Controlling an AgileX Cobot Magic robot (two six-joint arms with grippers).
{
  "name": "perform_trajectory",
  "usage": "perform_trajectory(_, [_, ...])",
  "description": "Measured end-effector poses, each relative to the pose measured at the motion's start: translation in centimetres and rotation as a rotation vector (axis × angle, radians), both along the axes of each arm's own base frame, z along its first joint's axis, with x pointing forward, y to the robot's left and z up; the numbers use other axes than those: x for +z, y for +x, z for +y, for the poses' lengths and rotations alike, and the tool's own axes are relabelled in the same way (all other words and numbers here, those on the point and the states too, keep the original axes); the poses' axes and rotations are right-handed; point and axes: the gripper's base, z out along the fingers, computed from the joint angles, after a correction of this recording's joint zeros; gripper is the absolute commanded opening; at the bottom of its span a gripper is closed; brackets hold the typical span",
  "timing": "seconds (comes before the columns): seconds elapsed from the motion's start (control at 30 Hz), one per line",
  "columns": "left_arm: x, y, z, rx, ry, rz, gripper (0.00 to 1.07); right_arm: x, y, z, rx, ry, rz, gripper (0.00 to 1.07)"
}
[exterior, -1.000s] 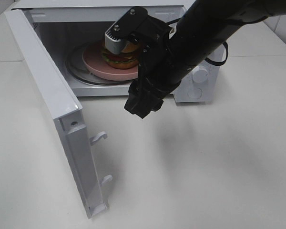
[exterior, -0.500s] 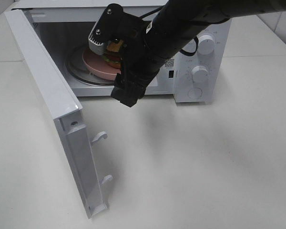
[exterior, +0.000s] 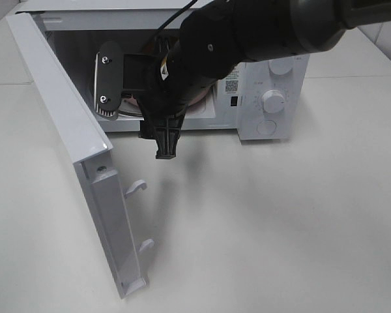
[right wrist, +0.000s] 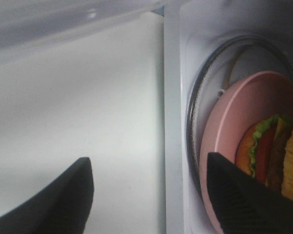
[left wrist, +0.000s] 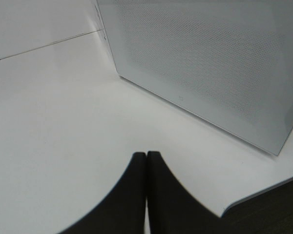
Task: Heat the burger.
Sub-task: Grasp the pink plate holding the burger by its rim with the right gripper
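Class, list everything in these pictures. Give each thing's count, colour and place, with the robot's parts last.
microwave: one, white, at the table's back
door: one, white, swung open on the microwave's left
knobs: three, white, on the microwave's right panel
turntable: one, clear glass, inside the microwave
plate: one, pink, on the turntable
burger: one, brown, green and red, on the plate
table: one, white, under everything
right gripper: one, black, open, empty, at the microwave's mouth
left gripper: one, black, shut, by the door

Right pincer spread wide, nothing between fingers. Burger on pink plate, plate on glass turntable inside microwave. One finger overlaps plate edge, other over pale worktop.
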Motion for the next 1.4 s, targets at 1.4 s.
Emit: perform_trajectory(1.4, [0.0, 0.0, 0.0, 0.000, 0.000, 0.000, 0.00, -4.2, 4.8, -2.5, -0.120, -0.044, -0.019, 0.65])
